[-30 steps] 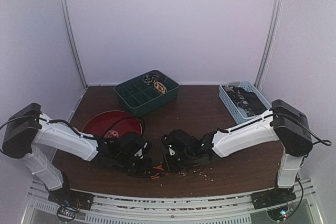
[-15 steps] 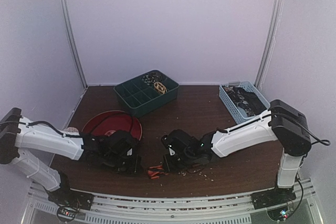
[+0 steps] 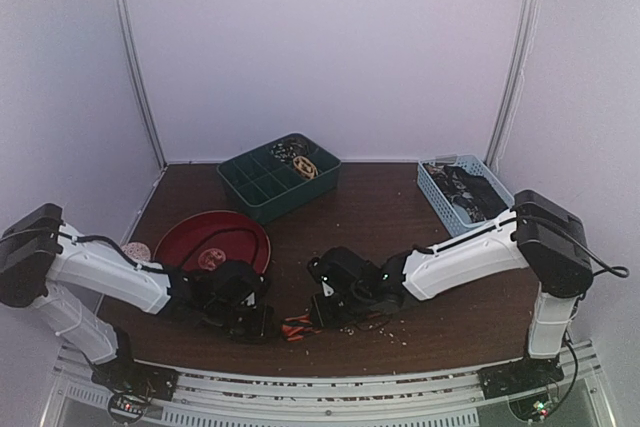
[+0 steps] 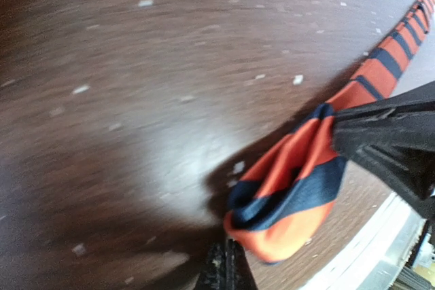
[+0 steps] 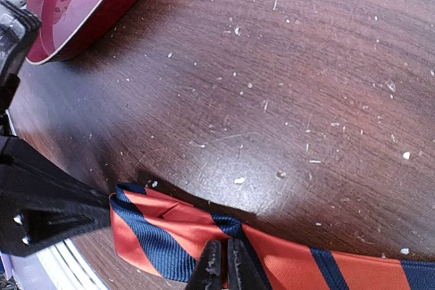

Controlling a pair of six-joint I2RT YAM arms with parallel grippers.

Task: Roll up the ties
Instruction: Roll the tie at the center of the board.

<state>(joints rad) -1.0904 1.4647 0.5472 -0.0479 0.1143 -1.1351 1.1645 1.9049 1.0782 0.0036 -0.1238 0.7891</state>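
A dark wooden table (image 3: 400,217) fills the lower half of the top view. The left arm (image 3: 110,272) reaches in from the lower left and the right arm (image 3: 465,252) from the lower right, meeting low at the near centre. A red bowl (image 3: 190,237) sits left of centre. A green bin (image 3: 262,192) stands at the back centre with small coils (image 3: 297,157) in its far compartments. A blue basket (image 3: 432,187) at the back right holds a dark tangle too small to make out.

The striped orange and dark tie (image 3: 296,326) lies on the table at the bottom centre, between the two grippers. In the left wrist view it (image 4: 292,188) is folded over at its end and runs off to the upper right.

The right gripper (image 5: 222,263) is clenched on the tie (image 5: 170,236) just behind the fold. The left gripper (image 4: 223,269) is clenched too, its tips touching the folded end; whether cloth is pinched between them I cannot tell.
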